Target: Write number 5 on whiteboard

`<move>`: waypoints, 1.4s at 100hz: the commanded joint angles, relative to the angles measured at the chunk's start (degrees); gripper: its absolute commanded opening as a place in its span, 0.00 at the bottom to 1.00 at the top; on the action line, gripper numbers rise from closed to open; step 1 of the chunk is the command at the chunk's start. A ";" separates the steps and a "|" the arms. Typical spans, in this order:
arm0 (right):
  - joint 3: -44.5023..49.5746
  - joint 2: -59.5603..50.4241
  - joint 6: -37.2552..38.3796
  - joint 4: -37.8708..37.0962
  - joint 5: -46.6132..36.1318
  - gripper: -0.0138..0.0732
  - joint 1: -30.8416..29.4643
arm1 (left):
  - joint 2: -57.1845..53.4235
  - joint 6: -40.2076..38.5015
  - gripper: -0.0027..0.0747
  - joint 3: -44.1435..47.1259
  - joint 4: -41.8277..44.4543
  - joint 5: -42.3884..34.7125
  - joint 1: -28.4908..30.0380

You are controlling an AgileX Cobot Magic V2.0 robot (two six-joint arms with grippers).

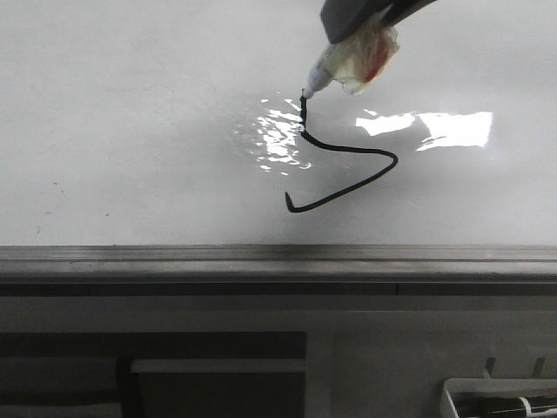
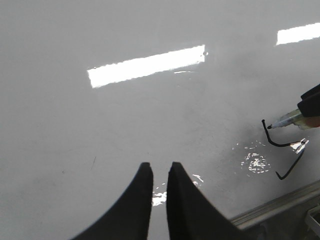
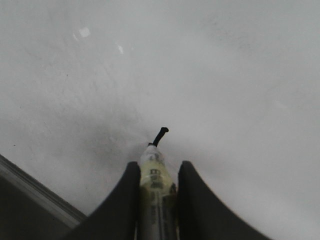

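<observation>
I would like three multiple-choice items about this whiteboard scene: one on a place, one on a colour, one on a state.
1. Where is the marker tip?
A. at the upper end of the number 5 strokes
B. on the grey edge rail
C. lifted far away from the strokes

2. What colour is the drawn line?
A. red
B. black
C. blue

3. What is the left gripper holding?
A. the marker
B. a cloth
C. nothing

Answers:
1 A, the tip meets the line's top on the whiteboard.
2 B, the strokes are dark black.
3 C, the marker sits in the right gripper.
</observation>
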 commanded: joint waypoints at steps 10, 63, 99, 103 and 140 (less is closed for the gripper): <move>-1.98 -0.46 -0.32 -2.74 -2.30 0.11 -1.55 | 0.69 -0.65 0.10 -1.44 -1.30 -4.57 0.09; -1.98 1.85 0.22 -1.79 -0.06 0.11 -2.64 | 0.69 -0.65 0.10 -1.44 -1.30 -4.57 0.09; -1.98 -2.18 3.27 -5.67 10.92 0.11 -2.64 | 0.69 -0.65 0.10 -1.44 -1.57 -4.57 0.09; -1.88 -2.58 3.27 -5.67 11.72 0.11 -2.64 | 0.69 -0.65 0.10 -1.44 -1.78 -4.57 0.09; -0.87 -4.55 3.27 -6.08 11.60 0.11 -2.52 | 0.69 -0.65 0.10 -1.44 -2.78 -4.57 0.09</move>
